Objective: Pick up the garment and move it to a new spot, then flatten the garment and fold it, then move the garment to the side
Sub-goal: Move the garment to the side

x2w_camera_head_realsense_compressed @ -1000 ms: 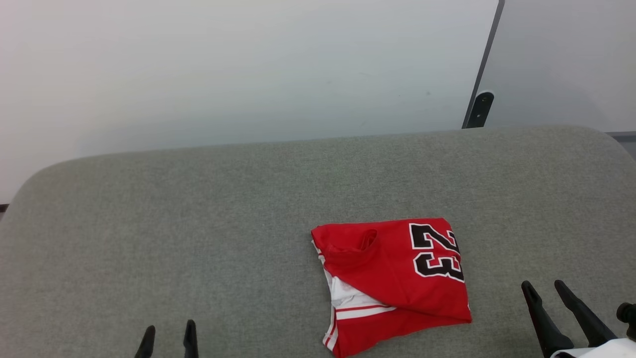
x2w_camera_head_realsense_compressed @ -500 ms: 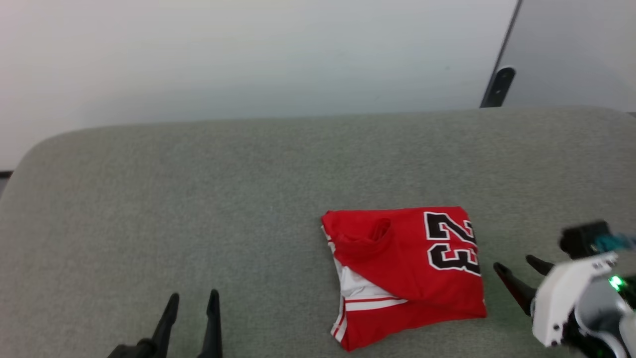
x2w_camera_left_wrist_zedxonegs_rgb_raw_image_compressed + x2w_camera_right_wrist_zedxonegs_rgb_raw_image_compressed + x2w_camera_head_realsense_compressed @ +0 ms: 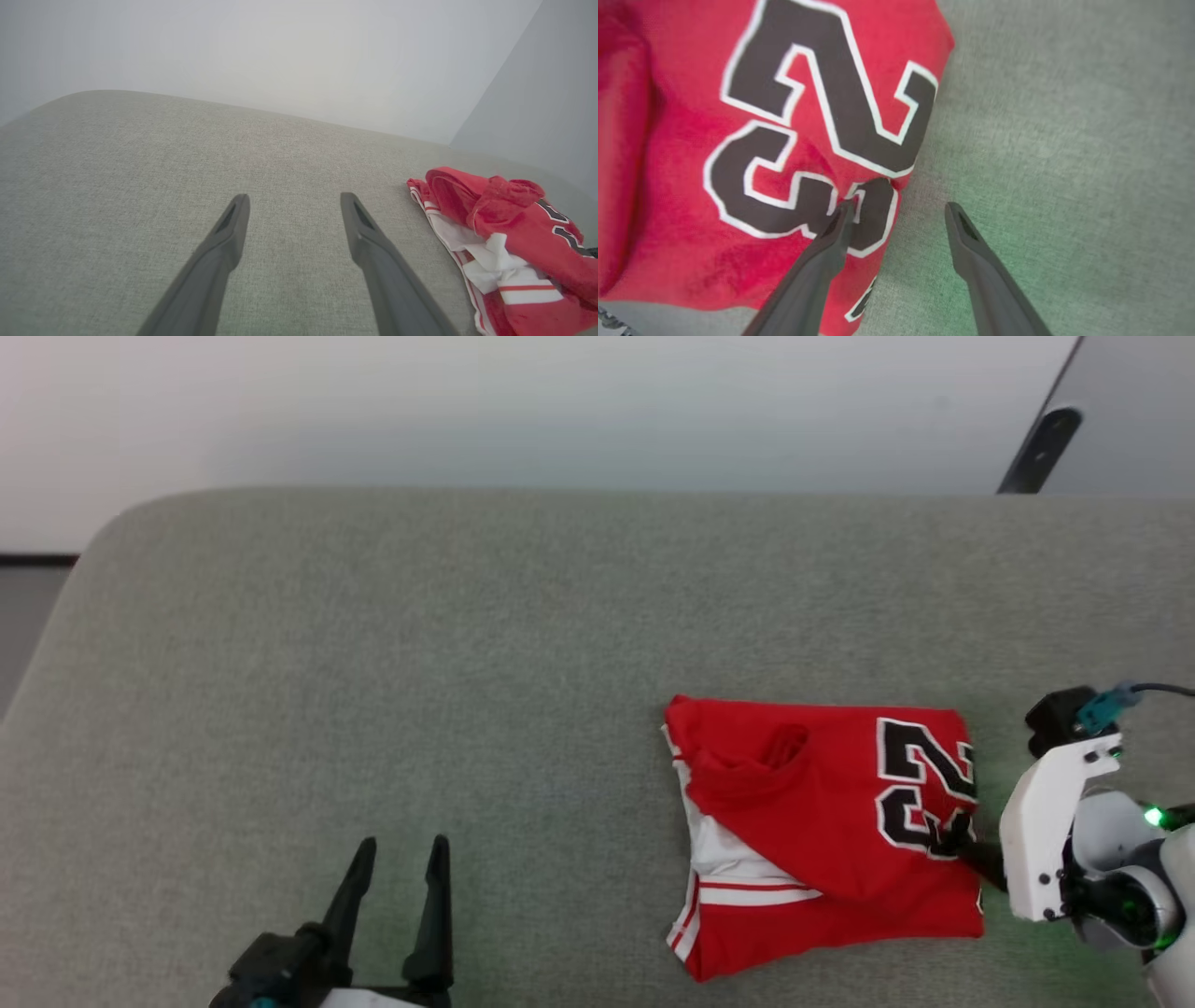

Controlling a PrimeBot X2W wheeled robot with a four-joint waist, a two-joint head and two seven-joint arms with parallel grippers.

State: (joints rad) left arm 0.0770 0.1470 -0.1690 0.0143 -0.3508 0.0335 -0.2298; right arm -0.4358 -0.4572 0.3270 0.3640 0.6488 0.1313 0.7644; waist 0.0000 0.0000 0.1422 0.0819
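The garment (image 3: 822,831) is a red jersey lying folded on the grey-green cushion (image 3: 467,663), black white-outlined numerals on its right part, white lining and striped trim at its lower left. My right gripper (image 3: 957,847) is open at the jersey's right edge. In the right wrist view one finger (image 3: 831,242) rests over the numerals of the garment (image 3: 738,140), the other finger (image 3: 971,252) over bare cushion, and the gripper (image 3: 899,207) straddles the edge. My left gripper (image 3: 401,845) is open above bare cushion, well left of the jersey. The left wrist view shows it (image 3: 294,198) with the garment (image 3: 514,242) to its right.
A pale wall (image 3: 560,401) rises behind the cushion's rounded back edge. A dark post (image 3: 1041,448) stands at the back right beside a grey panel. Bare cushion stretches to the left and behind the jersey.
The camera has shifted, moving the whole scene. My right gripper has come in from the lower right to the jersey's right edge, one finger now over the numerals. The jersey lies as before.
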